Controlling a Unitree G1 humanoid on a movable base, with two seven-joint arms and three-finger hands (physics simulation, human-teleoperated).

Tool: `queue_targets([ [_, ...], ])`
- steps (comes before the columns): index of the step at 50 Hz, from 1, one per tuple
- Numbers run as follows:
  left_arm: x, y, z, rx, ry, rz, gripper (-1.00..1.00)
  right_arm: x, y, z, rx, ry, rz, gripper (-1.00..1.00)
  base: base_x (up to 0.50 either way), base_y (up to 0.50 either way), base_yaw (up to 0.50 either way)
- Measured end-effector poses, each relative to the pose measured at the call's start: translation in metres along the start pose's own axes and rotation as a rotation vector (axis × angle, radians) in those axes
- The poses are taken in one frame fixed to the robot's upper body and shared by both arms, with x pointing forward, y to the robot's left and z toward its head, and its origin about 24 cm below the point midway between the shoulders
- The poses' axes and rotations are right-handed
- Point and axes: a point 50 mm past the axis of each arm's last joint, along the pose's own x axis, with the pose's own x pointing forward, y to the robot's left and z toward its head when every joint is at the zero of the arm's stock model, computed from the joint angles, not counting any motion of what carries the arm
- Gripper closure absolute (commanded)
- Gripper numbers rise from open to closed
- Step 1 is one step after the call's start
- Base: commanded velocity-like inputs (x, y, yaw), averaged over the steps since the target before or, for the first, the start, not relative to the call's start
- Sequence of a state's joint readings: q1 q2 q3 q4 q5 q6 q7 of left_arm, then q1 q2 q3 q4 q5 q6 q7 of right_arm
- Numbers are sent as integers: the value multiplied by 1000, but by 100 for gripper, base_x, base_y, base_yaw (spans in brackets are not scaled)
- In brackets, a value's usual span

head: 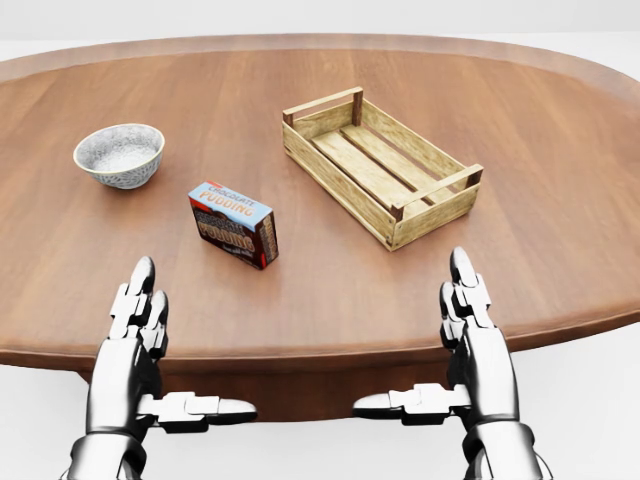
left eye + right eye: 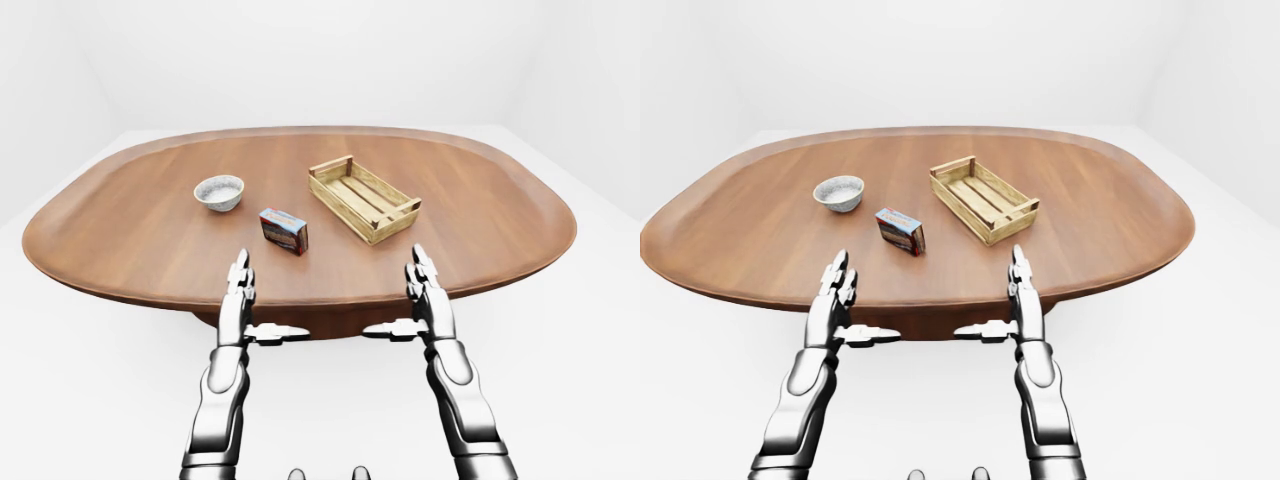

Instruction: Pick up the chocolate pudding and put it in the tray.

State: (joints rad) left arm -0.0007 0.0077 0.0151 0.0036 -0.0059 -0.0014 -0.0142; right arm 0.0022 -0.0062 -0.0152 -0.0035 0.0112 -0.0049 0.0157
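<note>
Left hand: the left hand [image 1: 135,330] hovers at the near edge of the surface, fingers straight and spread, thumb pointing inward; it holds nothing.
Right hand: the right hand [image 1: 470,330] is in the same pose on the other side, fingers spread, thumb inward, also holding nothing.
Pudding box: the pudding box [image 1: 233,224] lies on the surface [image 1: 560,130] above the left hand in the head view, nearer to it than to the right hand, apart from both. It is turned at an angle.
Handling: it looks like a small cardboard box, so probably light and fairly stiff, but the walls could dent under a hard squeeze; the printed faces may be a little slippery.
Where to hold: I would take it across the two long side faces, fingers against thumb.
Tray: the wooden tray [image 1: 378,165] stands to the right of the box, near but not touching, with nothing inside.
Bowl: a small bowl [image 1: 119,154] stands to the upper left of the box, apart from it.
</note>
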Motion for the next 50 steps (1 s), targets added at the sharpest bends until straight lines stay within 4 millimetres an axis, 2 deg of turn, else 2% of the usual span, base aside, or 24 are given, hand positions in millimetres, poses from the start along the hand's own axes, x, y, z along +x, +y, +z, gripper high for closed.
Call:
queue_targets([
  [13,0,5,0,4,3,1,-100,-1,-5,1,4,-12,-3,-100,0,0,0],
  [35,0,7,0,8,8,1,-100,-12,-7,26,-79,-160,-65,-100,0,0,0],
  [50,0,7,-1,9,11,1,-100,-16,-7,34,-106,-194,-85,-100,0,0,0],
])
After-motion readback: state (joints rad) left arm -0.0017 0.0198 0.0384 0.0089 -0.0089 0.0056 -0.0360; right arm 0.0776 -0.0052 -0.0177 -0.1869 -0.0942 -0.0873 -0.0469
